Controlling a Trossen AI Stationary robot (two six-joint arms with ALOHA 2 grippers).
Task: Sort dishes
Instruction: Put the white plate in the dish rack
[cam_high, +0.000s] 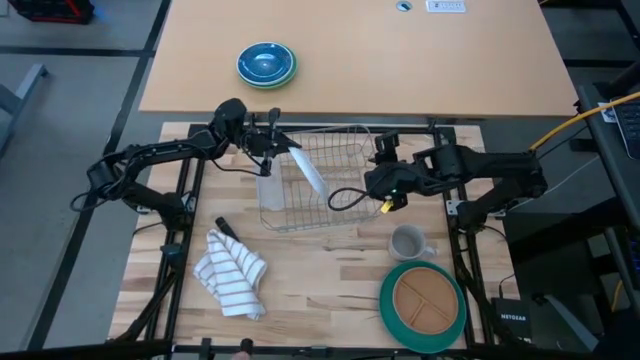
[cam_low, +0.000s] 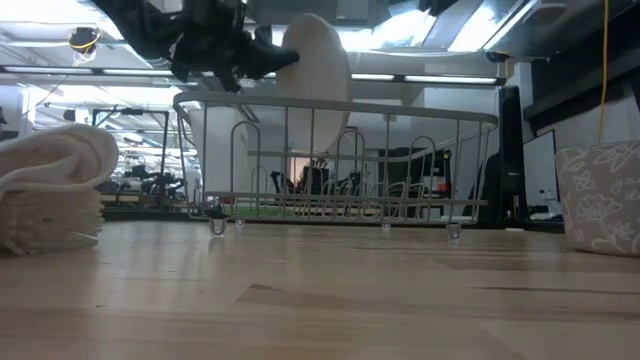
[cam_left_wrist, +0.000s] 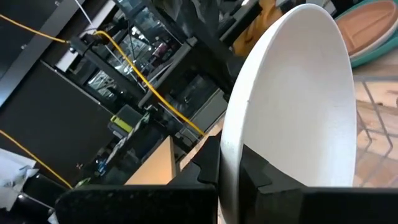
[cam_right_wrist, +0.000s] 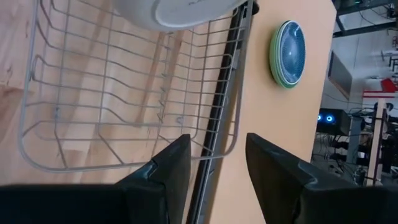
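My left gripper (cam_high: 275, 145) is shut on the small white plate (cam_high: 305, 170), which stands on edge over the wire dish rack (cam_high: 340, 205). In the low view the white plate (cam_low: 318, 70) rises above the rack's top rim (cam_low: 400, 108), with its lower part behind the wires. My right gripper (cam_high: 383, 150) is open and empty at the rack's far right corner, and its wrist view (cam_right_wrist: 217, 155) looks along the rack's rim. The tan plate (cam_high: 425, 298) lies on the dark green plate (cam_high: 388, 310) at the table's near right. My left gripper pinches the white plate's rim (cam_left_wrist: 231, 155) between its two fingers (cam_left_wrist: 208, 165), one on each face. The fingers come about level from the table's left side. The plate stands on edge and tilted, its lower part inside the rack. Whether it touches the wires, I cannot tell.
A grey mug (cam_high: 408, 242) stands near the rack's near right corner, just far of the stacked plates. A striped towel (cam_high: 232, 270) lies at the near left. Blue bowls on green (cam_high: 266, 64) sit on the far table. A black cable (cam_high: 345, 195) loops over the rack's right side.
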